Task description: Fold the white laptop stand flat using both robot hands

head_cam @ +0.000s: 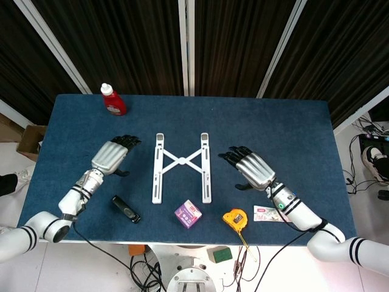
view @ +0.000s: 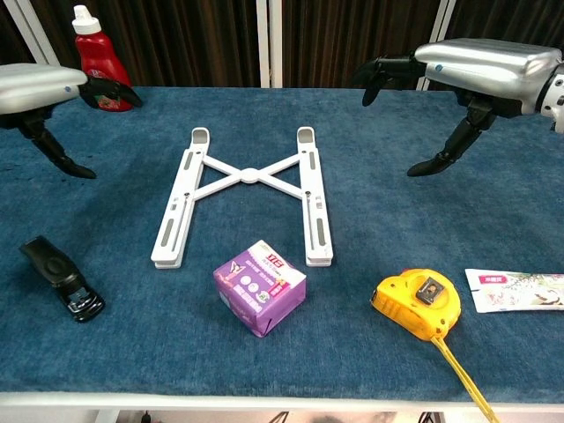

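The white laptop stand [head_cam: 180, 166] [view: 248, 188] lies flat on the blue table, its two rails joined by a crossed brace. My left hand [head_cam: 112, 157] [view: 35, 86] hovers palm down to the left of the stand, fingers spread, holding nothing. My right hand [head_cam: 252, 170] [view: 480, 67] hovers palm down to the right of the stand, fingers spread and empty. Neither hand touches the stand.
A red bottle [head_cam: 113, 100] [view: 100, 61] stands at the back left. A purple box [head_cam: 188, 213] [view: 260, 287] lies just in front of the stand. A black stapler [head_cam: 126, 209] [view: 62, 278] is at front left; a yellow tape measure [head_cam: 234, 218] [view: 418, 304] and a sachet [head_cam: 270, 213] [view: 516, 290] at front right.
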`<state>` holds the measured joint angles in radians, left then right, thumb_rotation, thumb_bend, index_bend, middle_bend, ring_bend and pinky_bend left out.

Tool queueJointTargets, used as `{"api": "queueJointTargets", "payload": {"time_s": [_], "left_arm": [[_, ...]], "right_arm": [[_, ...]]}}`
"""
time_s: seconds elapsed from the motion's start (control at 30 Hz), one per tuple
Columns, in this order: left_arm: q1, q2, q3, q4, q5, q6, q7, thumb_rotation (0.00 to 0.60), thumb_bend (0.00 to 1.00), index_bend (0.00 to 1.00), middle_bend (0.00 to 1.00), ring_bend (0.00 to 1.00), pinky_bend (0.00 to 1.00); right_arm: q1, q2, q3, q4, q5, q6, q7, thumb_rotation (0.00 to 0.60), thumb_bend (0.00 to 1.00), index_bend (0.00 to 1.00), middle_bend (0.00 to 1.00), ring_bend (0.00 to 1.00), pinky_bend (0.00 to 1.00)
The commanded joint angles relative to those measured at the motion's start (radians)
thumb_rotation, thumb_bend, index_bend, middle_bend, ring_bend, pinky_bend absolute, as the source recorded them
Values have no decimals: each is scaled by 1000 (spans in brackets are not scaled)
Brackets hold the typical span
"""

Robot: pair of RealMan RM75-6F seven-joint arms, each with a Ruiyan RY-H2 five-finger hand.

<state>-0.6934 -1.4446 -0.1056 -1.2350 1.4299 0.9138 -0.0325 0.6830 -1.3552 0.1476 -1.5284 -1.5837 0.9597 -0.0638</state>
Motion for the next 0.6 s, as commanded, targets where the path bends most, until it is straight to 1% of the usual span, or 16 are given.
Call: {"api": "queueJointTargets", "payload": {"time_s": [0.03, 0.1, 0.2, 0.27, 0.47, 0.6], "left_arm": [[-74, -109, -19, 118, -23, -81, 42, 600, 33, 90, 56, 66, 172], [-96, -154, -25, 170, -34, -105, 48, 600, 25, 73, 38, 52, 162], [-127, -227, -36, 258, -48, -133, 42, 600, 21, 62, 25, 44, 155], [-141, -258, -40, 298, -50, -140, 22, 600, 21, 62, 25, 44, 154], [-164, -303, -35, 368, -34, -142, -26, 600, 13, 62, 25, 44, 151], [-175, -322, -30, 404, -29, -148, -47, 600, 10, 62, 25, 44, 151]], "right_arm": [[10, -89, -38, 57, -90, 76, -223, 600, 0, 309, 392, 243, 400], [7, -122, -50, 81, -97, 87, -240, 600, 0, 359, 443, 295, 467], [3, -178, -63, 131, -104, 109, -243, 600, 0, 405, 501, 349, 514], [0, -207, -72, 177, -116, 130, -238, 600, 0, 434, 535, 386, 547], [-10, -290, -92, 314, -127, 175, -199, 600, 0, 510, 614, 486, 635], [-6, -363, -104, 414, -141, 196, -178, 600, 0, 515, 622, 503, 650]]}}
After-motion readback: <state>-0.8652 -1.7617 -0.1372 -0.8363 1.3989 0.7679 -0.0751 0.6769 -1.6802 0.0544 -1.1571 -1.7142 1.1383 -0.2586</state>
